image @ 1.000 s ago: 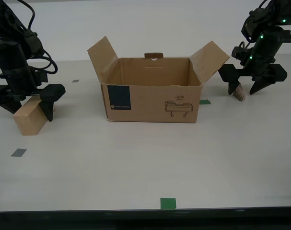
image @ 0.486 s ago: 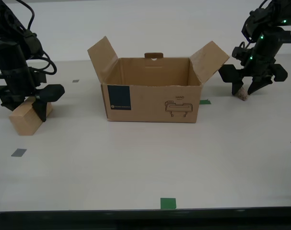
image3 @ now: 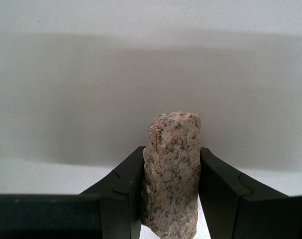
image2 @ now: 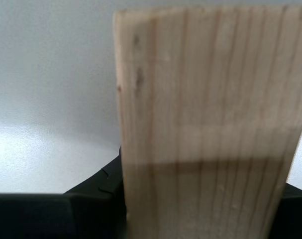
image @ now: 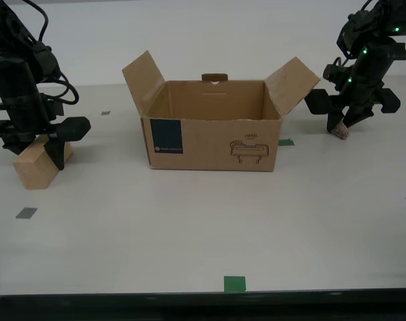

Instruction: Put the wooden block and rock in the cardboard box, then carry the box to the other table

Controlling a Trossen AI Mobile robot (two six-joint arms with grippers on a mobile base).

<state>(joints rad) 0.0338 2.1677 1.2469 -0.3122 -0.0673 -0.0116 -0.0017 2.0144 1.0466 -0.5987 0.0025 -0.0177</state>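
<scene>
Tool one pinching the rock, tool two — seemingly — clamped on the wooden block.

My first tool has closed its fingers from a wide straddle onto the rock, which has shifted slightly toward the exterior view's right. My second tool has narrowed onto the block, which moved a little toward the exterior view's left and far side.
</scene>
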